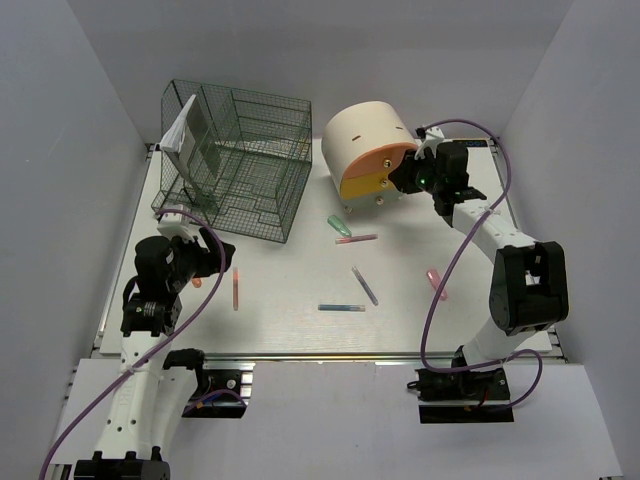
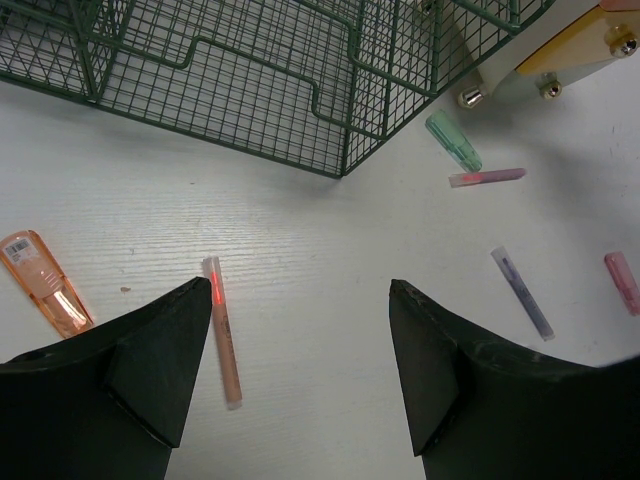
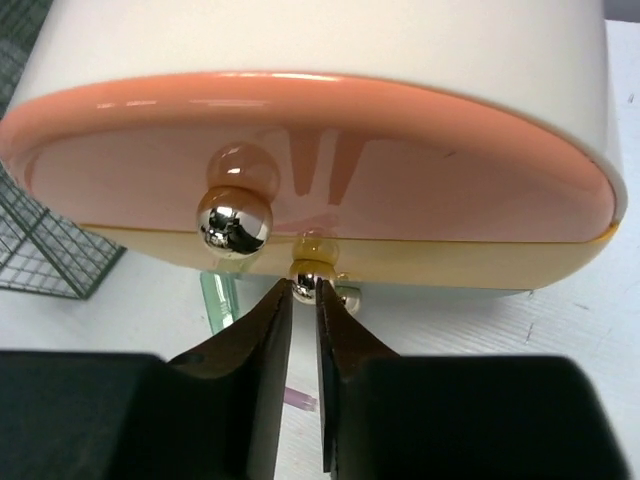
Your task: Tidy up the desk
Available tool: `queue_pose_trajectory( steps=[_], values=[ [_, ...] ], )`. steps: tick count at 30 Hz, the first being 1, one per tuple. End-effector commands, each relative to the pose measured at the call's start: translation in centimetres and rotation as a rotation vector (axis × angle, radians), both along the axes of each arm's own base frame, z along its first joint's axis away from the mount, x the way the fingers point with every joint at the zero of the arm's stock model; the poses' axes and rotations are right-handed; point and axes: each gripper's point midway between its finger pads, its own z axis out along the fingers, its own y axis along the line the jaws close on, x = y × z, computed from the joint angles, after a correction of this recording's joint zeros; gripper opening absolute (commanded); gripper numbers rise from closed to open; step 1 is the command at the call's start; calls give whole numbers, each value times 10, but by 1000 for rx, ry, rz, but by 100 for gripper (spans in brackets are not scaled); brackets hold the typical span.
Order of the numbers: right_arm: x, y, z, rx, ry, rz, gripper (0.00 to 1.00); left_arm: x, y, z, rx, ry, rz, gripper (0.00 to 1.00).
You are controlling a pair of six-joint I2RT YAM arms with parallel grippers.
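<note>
Right gripper (image 3: 304, 295) pinching the small gold ball knob (image 3: 305, 278) of the yellow drawer (image 3: 470, 265)
Your flat white desk (image 1: 300, 335) is rigid; that knob's slick, so pull straight; left gripper (image 2: 300, 290) spread wide

On the counter (image 1: 300, 335), a wire rack (image 1: 235, 160) is set at upper left, a drawer unit (image 1: 368, 150) just to its right; pens (image 1: 341, 307) are scattered below them, mid-frame.

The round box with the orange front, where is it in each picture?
Top view: drawer unit at the far middle, right of the wire rack.
Left wrist view: only its yellow lower corner, top right.
Right wrist view: fills the top half; right gripper closed on its lower knob.
Shared landmark: the green wire rack, left of it in all three.
</note>
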Motion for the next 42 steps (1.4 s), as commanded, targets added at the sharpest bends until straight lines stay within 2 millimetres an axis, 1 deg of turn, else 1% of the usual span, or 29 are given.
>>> queue_pose_trajectory(
  steps=[1, 2, 3, 5, 6, 8, 12, 16, 18, 20, 21, 23, 28, 33, 34, 35, 37, 39, 40, 41, 42],
  values=[
    [4, 6, 11, -70, -79, 81, 23, 0, 2, -4, 8, 3, 8, 81],
    [4, 5, 12, -72, -76, 82, 23, 0, 2, -4, 8, 4, 8, 81],
    [6, 8, 3, -77, -57, 90, 31, 0, 2, -4, 7, 6, 7, 81],
    [8, 9, 0, -76, -42, 89, 38, 0, 2, -4, 7, 4, 7, 81],
    [10, 8, -6, -75, -24, 83, 46, 1, 2, -5, 8, 7, 8, 81],
    [11, 10, -12, -72, -6, 83, 52, 0, 2, -4, 7, 6, 7, 81],
    [13, 13, -21, -61, 13, 80, 56, 1, 2, -5, 7, 11, 7, 81],
    [17, 15, -23, -50, 14, 77, 56, 1, 2, -5, 7, 9, 7, 81],
    [18, 14, -25, -46, 16, 69, 53, 1, 2, -5, 8, 9, 8, 81],
    [18, 16, -22, -37, -3, 70, 51, 1, 2, -5, 8, 11, 8, 81],
    [16, 15, -25, -38, 0, 69, 50, 1, 2, -5, 8, 9, 8, 81],
    [16, 15, -20, -31, -26, 66, 50, 1, 2, -6, 7, 12, 7, 81],
    [13, 14, -20, -11, -28, 52, 47, 1, 2, -6, 7, 14, 7, 81],
    [16, 13, -20, 11, -12, 26, 37, 1, 3, -6, 9, 14, 11, 81],
    [14, 13, -20, 9, -12, 24, 34, 1, 3, -5, 9, 12, 11, 81],
    [13, 11, -21, 7, -12, 18, 28, 1, 3, -5, 10, 12, 13, 81],
    [8, 9, -21, 5, -23, 11, 24, 1, 3, -6, 8, 17, 13, 81],
    [4, 6, -19, 2, -31, 5, 22, 1, 3, -5, 10, 12, 13, 81],
    [2, 4, -15, 1, -41, -1, 21, 1, 3, -5, 10, 12, 13, 81],
    [-4, 2, -21, -5, -28, -1, 20, 1, 3, -5, 7, 13, 12, 81],
    [-7, 1, -22, -9, -26, -1, 20, 1, 3, -5, 8, 12, 12, 81]
  ],
)
